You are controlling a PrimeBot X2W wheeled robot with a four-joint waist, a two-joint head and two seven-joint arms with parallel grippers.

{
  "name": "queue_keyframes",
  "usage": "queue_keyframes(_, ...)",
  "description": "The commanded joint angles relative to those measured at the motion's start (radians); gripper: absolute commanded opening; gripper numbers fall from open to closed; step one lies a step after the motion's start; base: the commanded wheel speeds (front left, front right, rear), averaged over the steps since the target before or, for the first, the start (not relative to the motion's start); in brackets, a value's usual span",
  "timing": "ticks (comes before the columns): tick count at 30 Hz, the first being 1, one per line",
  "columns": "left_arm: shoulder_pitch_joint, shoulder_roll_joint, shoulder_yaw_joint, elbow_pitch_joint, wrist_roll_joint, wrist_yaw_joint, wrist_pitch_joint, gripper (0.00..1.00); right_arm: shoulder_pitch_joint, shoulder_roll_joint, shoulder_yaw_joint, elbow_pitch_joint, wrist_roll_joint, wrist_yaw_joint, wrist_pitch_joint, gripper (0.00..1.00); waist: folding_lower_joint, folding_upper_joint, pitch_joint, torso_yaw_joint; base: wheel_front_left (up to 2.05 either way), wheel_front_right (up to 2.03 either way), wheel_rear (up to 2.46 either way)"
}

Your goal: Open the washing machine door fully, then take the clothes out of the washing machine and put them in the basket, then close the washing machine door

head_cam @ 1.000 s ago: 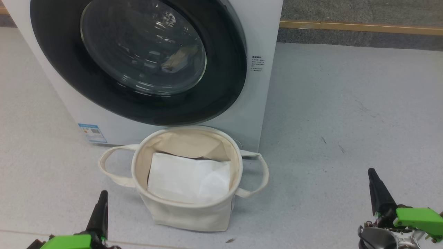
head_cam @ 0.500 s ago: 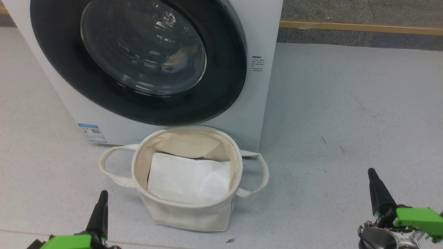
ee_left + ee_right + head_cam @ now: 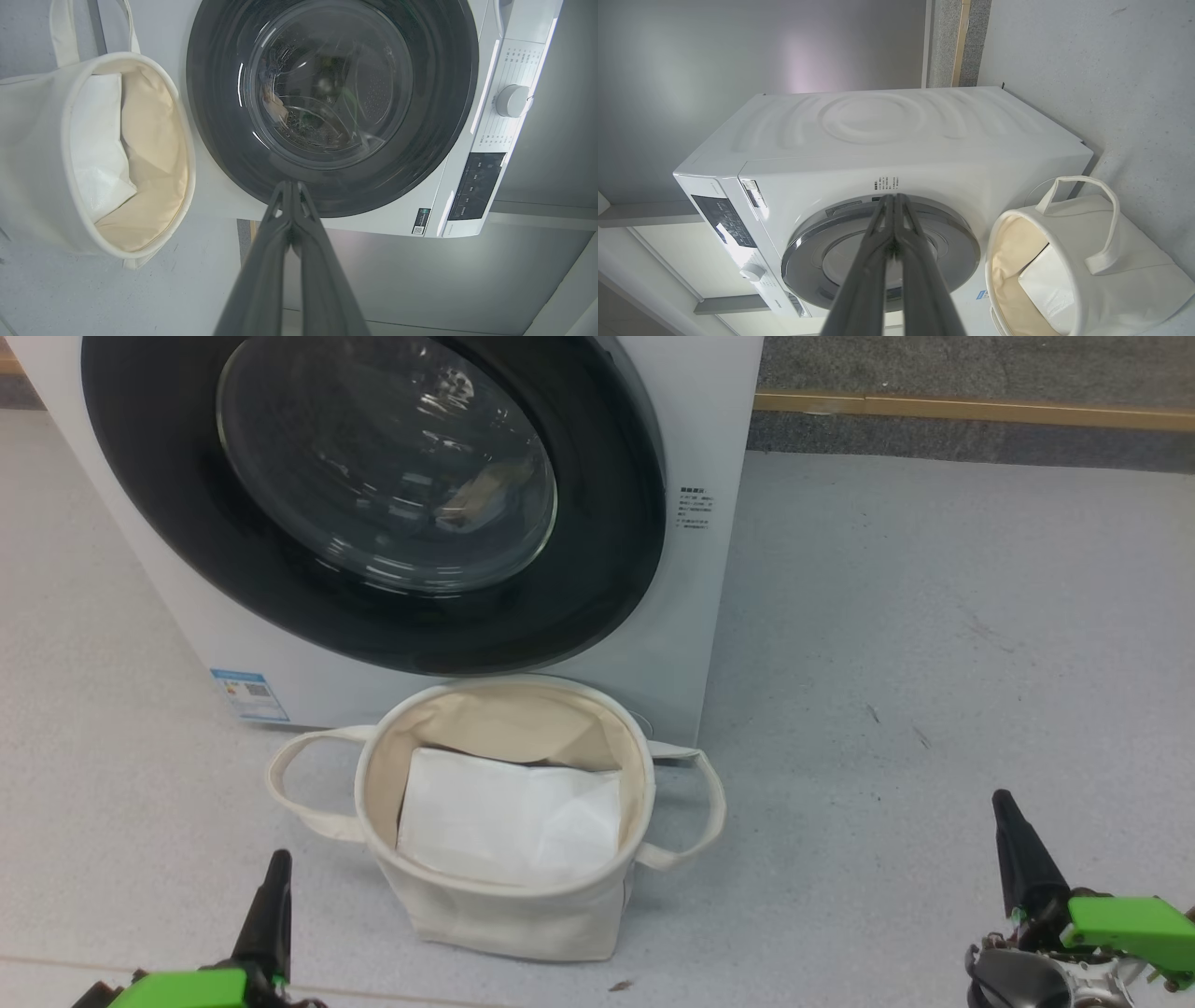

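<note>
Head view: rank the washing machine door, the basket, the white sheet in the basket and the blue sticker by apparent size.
1. washing machine door, largest even though the top edge cuts it off
2. basket, although it is nearer the camera
3. white sheet
4. blue sticker

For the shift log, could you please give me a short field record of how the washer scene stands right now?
door: shut on the washer
clothes: a beige bit shows behind the glass, the rest unclear
basket: upright on the floor, in front of the washer
in basket: flat white sheet
left gripper: shut, empty, left of the basket
right gripper: shut, empty, well to the right of the basket
stage: door not yet opened
</note>
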Motion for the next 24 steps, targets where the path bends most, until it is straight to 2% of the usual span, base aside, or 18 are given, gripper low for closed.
queue_keyframes(1, -0.044, 0.005, 0.033, -0.027, 0.003, -0.007, 0.008, 0.00, -0.015, -0.006, 0.020, -0.032, -0.003, 0.001, 0.007, 0.00, 0.0000, 0.0000, 0.000, 0.000, 0.00, 0.00, 0.00)
queue_keyframes(24, -0.044, 0.005, 0.033, -0.027, 0.003, -0.007, 0.008, 0.00, -0.015, -0.006, 0.020, -0.032, -0.003, 0.001, 0.007, 0.00, 0.0000, 0.0000, 0.000, 0.000, 0.00, 0.00, 0.00)
